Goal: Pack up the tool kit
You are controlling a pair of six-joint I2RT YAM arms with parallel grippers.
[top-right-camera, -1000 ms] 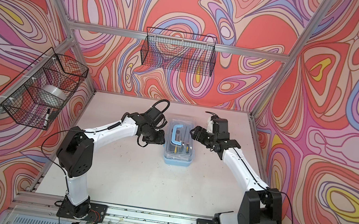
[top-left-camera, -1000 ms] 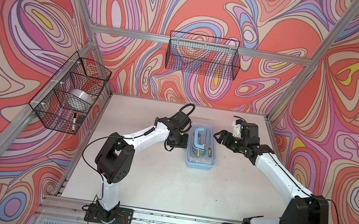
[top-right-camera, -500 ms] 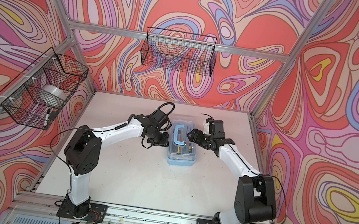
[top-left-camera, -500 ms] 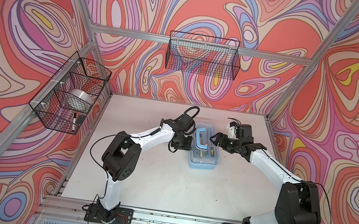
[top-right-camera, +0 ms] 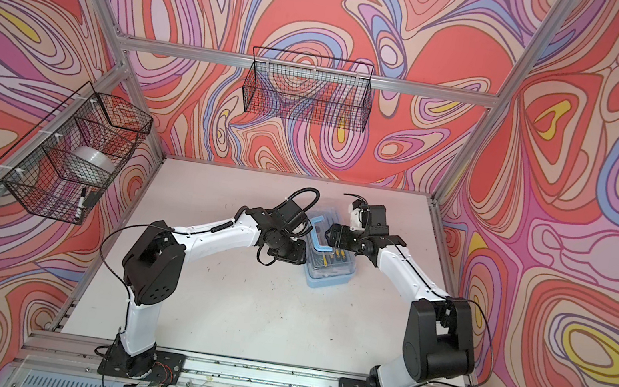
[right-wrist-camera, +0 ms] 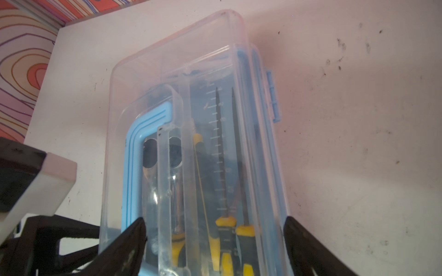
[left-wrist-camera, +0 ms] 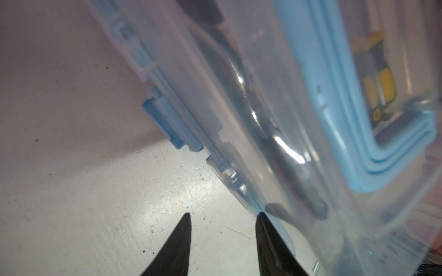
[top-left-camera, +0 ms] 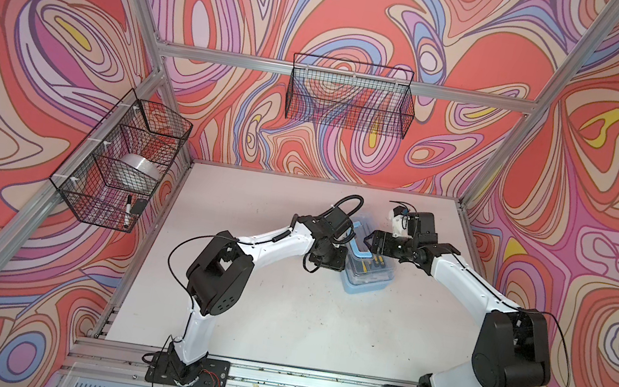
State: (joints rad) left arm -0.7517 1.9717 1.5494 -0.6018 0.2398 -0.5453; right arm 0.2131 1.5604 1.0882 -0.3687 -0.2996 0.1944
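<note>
Just under right claw (right-wrist-camera: 215, 219), wide open and empty: tool kit (top-left-camera: 367, 285), lid (right-wrist-camera: 167, 59) down. Half-open left claw (left-wrist-camera: 224, 215) grips nothing, one tip touching kit's side. Likely next: snap latch (left-wrist-camera: 167, 121) shut.

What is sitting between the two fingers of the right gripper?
In the right wrist view, the tool case lies between the right gripper's spread fingers, yellow-handled tools visible under its clear lid.

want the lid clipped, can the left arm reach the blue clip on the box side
Probably yes: left gripper sits beside the box, jaws open, clip just ahead, only bare table between.
</note>
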